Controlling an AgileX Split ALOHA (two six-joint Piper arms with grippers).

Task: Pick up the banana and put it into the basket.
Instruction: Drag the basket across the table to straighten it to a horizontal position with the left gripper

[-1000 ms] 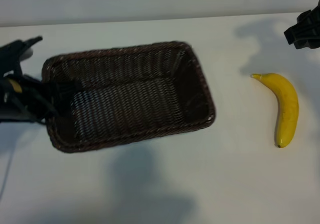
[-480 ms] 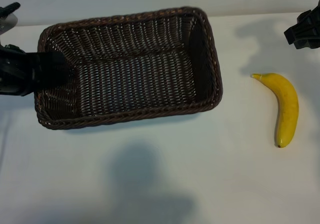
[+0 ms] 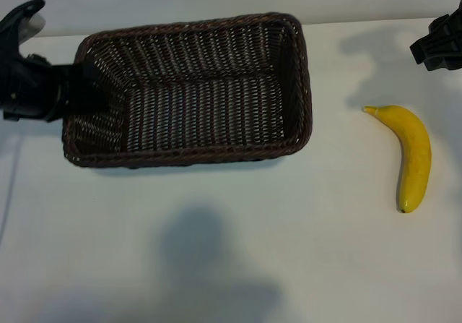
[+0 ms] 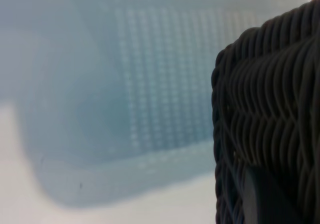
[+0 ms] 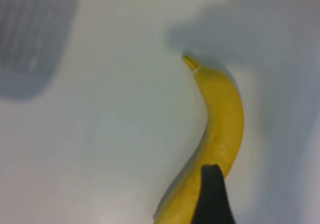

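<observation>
Basket held at the left, banana not yet picked up.

The left gripper [image 3: 72, 95] is clamped on the left short wall of the basket [image 3: 216, 146] and holds it at the far left part of the table [image 3: 289, 265]. In the left wrist view the woven wall [image 4: 270, 108] is very close, with one finger [image 4: 265, 199] against it. The banana [image 3: 413, 153] lies on the table at the right, well apart from the basket, stem to the far side. The right gripper [image 3: 439, 42] hangs beyond the banana with its jaws apart and empty. I judge that the basket is still being placed: next the left gripper must set it down on the table and let go.
</observation>
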